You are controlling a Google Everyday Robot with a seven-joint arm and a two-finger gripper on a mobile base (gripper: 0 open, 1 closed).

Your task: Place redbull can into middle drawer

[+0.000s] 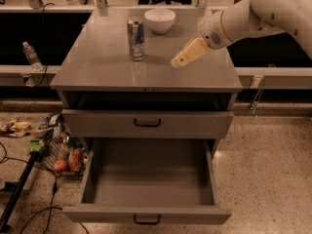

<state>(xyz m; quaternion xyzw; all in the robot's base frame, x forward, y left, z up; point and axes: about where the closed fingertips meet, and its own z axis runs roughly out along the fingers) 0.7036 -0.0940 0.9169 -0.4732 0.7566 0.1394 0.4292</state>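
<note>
A round white bowl [160,19] sits at the back of the grey metal bench [92,69], near the middle. The jaws hang over the bench's right half, forward and right of that bowl. A shut grey drawer front with a black handle [146,123] lies under the top. Left, a clear plastic water bottle [32,56] stands on a ledge. A small wire basket [61,152] of red and green items and black cables [29,213] lie on the speckled floor [273,179].
</note>
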